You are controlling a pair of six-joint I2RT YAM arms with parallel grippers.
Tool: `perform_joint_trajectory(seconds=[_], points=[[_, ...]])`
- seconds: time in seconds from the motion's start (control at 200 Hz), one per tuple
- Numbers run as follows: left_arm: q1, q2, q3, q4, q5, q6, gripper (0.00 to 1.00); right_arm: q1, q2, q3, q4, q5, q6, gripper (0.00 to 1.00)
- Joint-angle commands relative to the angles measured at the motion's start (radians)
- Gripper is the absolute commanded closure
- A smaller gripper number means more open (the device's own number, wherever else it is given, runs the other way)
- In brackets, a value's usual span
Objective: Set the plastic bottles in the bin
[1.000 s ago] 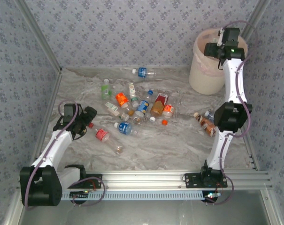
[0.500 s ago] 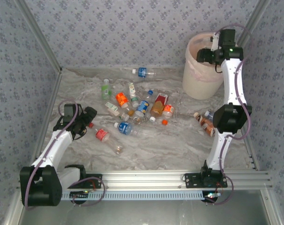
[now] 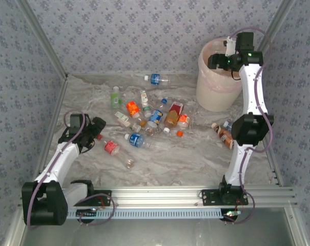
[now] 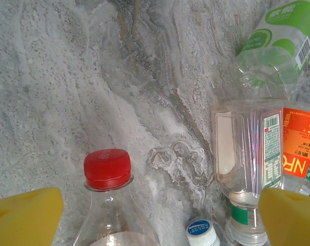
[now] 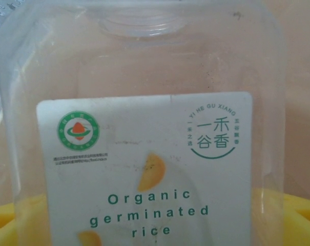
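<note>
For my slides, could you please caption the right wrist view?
Right hand over the pink-lined bin, clear rice bottle between its fingers.

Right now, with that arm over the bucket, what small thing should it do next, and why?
Probably spread the right fingers wide and let the white-labelled bottle drop. It sits between them, the top view shows that arm's end above the bin's open mouth, and pale pink liner shows behind the bottle, so it should fall inside.

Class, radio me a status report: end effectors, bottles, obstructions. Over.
Left end effector open near red-capped bottle. Right end effector over bin, rice bottle between fingers, grip unclear. Nothing blocking bin.
</note>
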Motion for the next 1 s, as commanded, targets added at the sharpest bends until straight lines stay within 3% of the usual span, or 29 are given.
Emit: perform_joint_trajectory(seconds=[0.0,0.225,0.545,0.874,0.994], points=[[0.002,0.002,-0.003,-0.008,-0.011,0.003,0.02,0.007,0.005,0.009,0.009,-0.003,-0.012,0.07],[0.002,0.002,0.003,-0.006,-0.005,0.009,0.02,0.004,-0.037,-0.022,0.046,0.005,-0.005,0.0],[0.002,-0.003,0.017,-0.017,0.004,0.03,0.02,0.003,-0.208,-0.183,0.173,0.102,0.041,0.0],[-0.055,0.021,0.097,-0.074,-0.074,0.033,0.02,-0.002,-0.619,-0.681,0.548,0.14,0.222,0.0],[-0.069,0.042,0.117,-0.068,-0.081,0.023,0.02,-0.005,-0.806,-0.976,0.655,0.238,0.407,0.0]])
